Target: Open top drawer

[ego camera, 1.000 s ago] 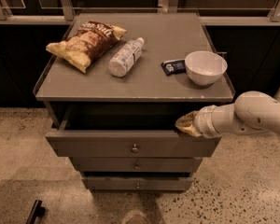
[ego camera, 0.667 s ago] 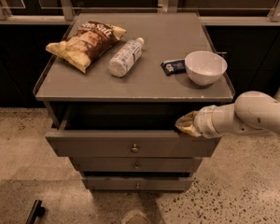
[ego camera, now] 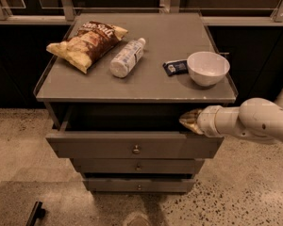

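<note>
Tool [ego camera: 191, 121] at right rim of pulled-out grey top drawer [ego camera: 132, 145].

Top drawer [ego camera: 94, 145] pulled out; dark gap under cabinet top [ego camera: 155, 86] open across left and centre. Gripper [ego camera: 191, 121] fills gap's right end, at drawer's upper edge. Knob [ego camera: 136, 149] clear from front.

- No wording legible with any certainty.
- Chip bag [ego camera: 87, 44], towards the far left corner of the bench [ego camera: 146, 86]: white lettering across its dark far end, too blurred to spell out.
- Bottle [ego camera: 126, 58], lying mid-bench: pale label, print unreadable.
- Small dark packet [ego camera: 175, 67], just left of the white bowl [ego camera: 207, 67] near the right edge: pale marks, illegible.
- Below the front right corner, at the right end of the top drawer [ego camera: 94, 145]: the hand [ego camera: 191, 121].
</note>
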